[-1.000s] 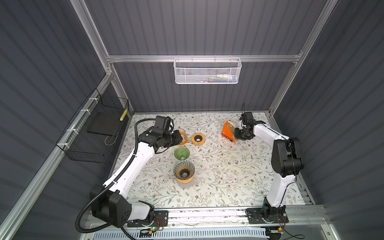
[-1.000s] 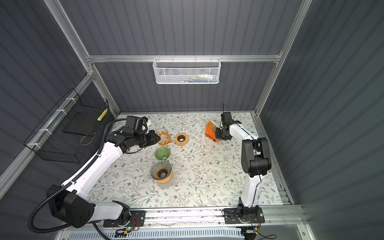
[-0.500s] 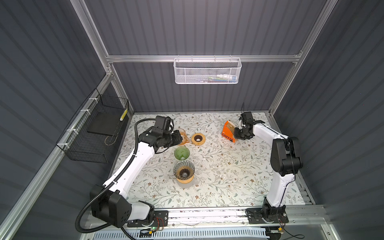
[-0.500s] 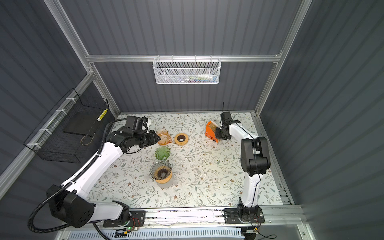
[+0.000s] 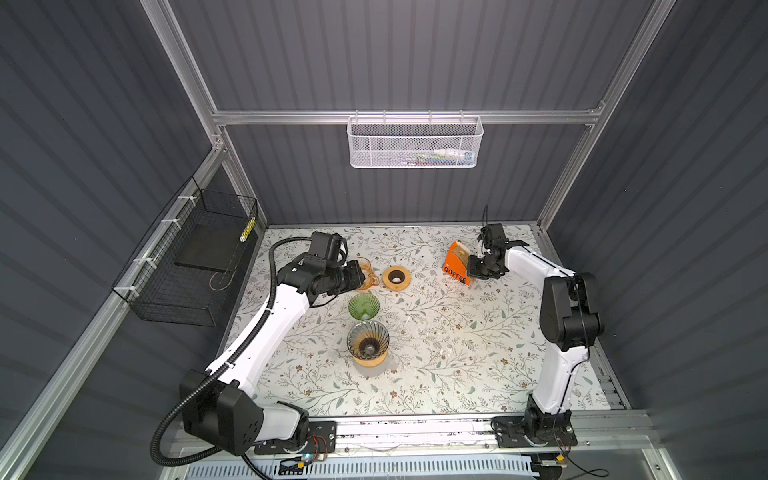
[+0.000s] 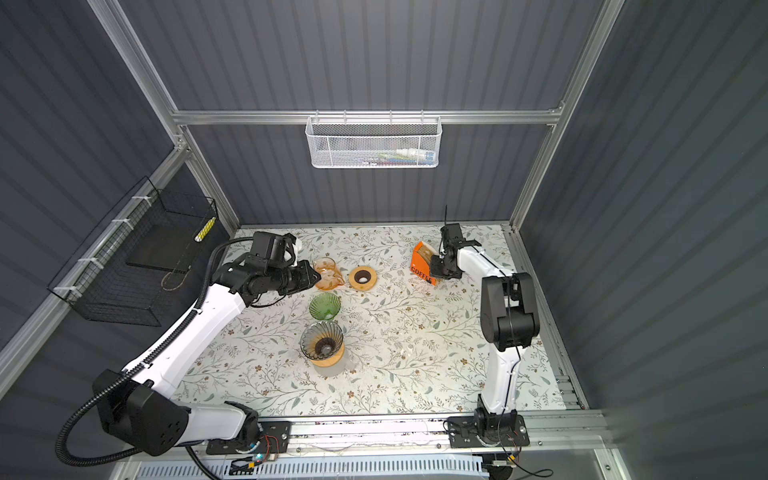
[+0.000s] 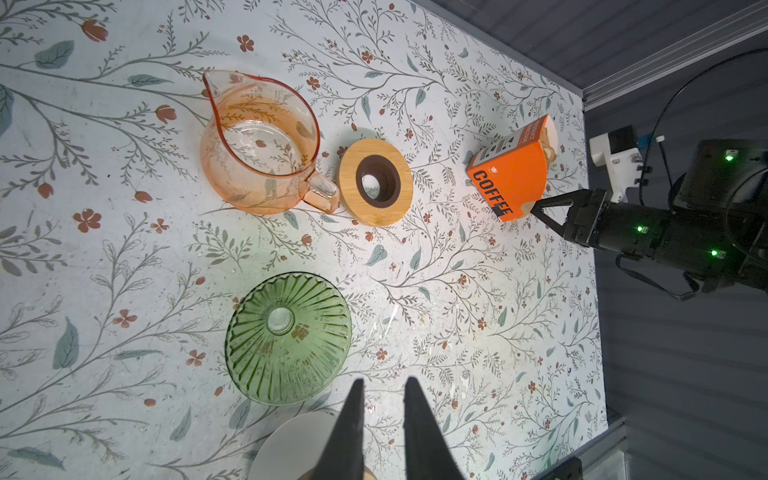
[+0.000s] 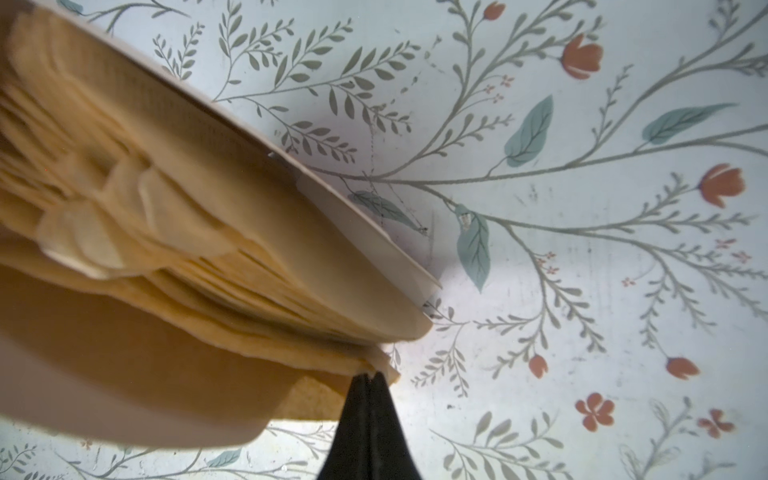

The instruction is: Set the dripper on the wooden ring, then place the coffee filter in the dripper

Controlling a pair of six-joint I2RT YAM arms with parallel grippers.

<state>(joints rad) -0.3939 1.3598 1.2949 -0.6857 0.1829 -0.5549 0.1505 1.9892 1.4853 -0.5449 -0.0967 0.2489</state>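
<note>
Whereas its jaws stood apart a second ago, right gripper [image 8: 368, 380] now pinches a coffee filter [image 8: 316, 374] corner; left gripper [image 7: 384, 381] slightly spread, empty

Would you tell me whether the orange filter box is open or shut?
Open: the box has one end uncovered, and the stacked filters show inside.

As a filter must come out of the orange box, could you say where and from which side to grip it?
Pinch the outer coffee filter by its protruding corner, coming from the open end of the orange box, facing the right arm. The sheets fan past the cardboard only there; the right gripper is shut on that corner.
</note>
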